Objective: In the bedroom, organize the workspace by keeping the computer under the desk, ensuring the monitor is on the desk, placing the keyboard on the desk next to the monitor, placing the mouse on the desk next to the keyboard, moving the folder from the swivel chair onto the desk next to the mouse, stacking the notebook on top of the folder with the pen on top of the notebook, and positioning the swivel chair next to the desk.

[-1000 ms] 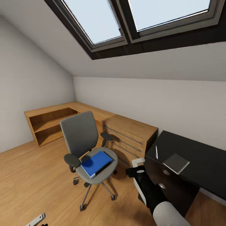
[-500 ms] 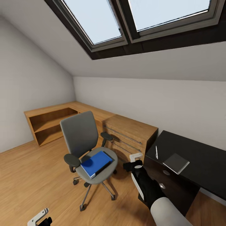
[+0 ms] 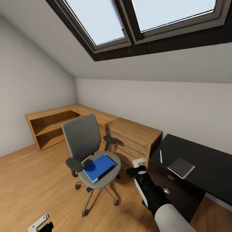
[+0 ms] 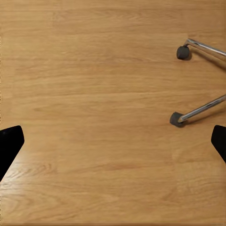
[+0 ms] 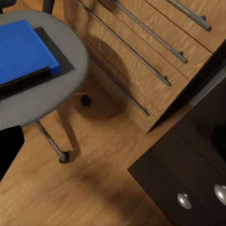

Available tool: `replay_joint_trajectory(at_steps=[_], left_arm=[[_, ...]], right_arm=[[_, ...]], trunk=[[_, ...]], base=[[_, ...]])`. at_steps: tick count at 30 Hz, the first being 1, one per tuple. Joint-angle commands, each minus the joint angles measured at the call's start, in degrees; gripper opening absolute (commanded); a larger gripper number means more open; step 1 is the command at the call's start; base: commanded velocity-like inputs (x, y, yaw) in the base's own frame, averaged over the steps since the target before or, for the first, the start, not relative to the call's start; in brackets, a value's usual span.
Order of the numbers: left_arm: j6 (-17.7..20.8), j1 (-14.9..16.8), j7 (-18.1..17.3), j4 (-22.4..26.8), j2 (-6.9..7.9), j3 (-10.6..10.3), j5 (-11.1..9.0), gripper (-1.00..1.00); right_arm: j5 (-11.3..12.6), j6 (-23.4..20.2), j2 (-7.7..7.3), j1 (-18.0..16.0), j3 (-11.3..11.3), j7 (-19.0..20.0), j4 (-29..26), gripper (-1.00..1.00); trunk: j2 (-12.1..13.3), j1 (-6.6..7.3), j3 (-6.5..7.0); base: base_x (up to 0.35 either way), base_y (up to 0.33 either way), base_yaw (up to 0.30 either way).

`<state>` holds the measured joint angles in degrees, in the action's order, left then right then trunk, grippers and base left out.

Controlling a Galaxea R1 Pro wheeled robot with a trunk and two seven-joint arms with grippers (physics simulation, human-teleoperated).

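Under the sloped ceiling and its two skylights [image 3: 135, 19], the robot's right arm [image 3: 154, 196] reaches forward and low, black at the forearm and white nearer the body, ending in the right gripper [image 3: 138, 165] held between the swivel chair [image 3: 84, 141] and the black desk [image 3: 206, 161]. From the right wrist camera, only dark finger edges show at the two sides of the frame, set wide apart, so the jaws stand open and hold nothing. The left gripper [image 3: 40, 224] is held well above the wood floor [image 3: 35, 180]; its wrist camera looks straight down at bare planks, with dark fingertips [image 4: 9, 143] spread to either side, open and empty, and two chrome chair legs [image 4: 202, 106] with castors near one edge. The blue folder [image 3: 98, 167] lies flat on the grey chair seat, tilted a little toward the front edge. On the glossy desk top, the dark grey notebook [image 3: 180, 167] lies flat near the front edge, and the slim white pen [image 3: 160, 156] lies just beside it, apart from it. A black drawer unit [image 5: 188, 183] with round silver knobs sits below the desk top. A light wooden dresser [image 3: 133, 140] with long bar handles stands between the chair and the desk, and a low open wooden shelf [image 3: 51, 127] runs along the far wall.
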<state>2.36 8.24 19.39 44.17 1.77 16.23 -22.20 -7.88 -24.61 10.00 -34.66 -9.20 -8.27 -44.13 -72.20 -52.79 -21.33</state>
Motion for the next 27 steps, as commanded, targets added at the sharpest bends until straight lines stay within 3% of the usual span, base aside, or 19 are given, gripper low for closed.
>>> replay_joint_trajectory(at_steps=[1,27], left_arm=[[0.3,0.0,0.2,0.0,0.0,0.0,-0.4,1.0],[-1.5,0.0,0.0,-0.2,0.2,0.0,-0.3,1.0]], right_arm=[[-0.5,-0.4,0.0,0.1,-0.1,-0.1,-0.1,1.0],[-0.4,-0.1,0.0,0.5,-0.3,-0.6,-0.4,1.0]], trunk=[[0.0,0.0,-0.07],[0.0,0.0,-0.08]], base=[[0.0,0.0,0.083],[0.0,0.0,0.248]])
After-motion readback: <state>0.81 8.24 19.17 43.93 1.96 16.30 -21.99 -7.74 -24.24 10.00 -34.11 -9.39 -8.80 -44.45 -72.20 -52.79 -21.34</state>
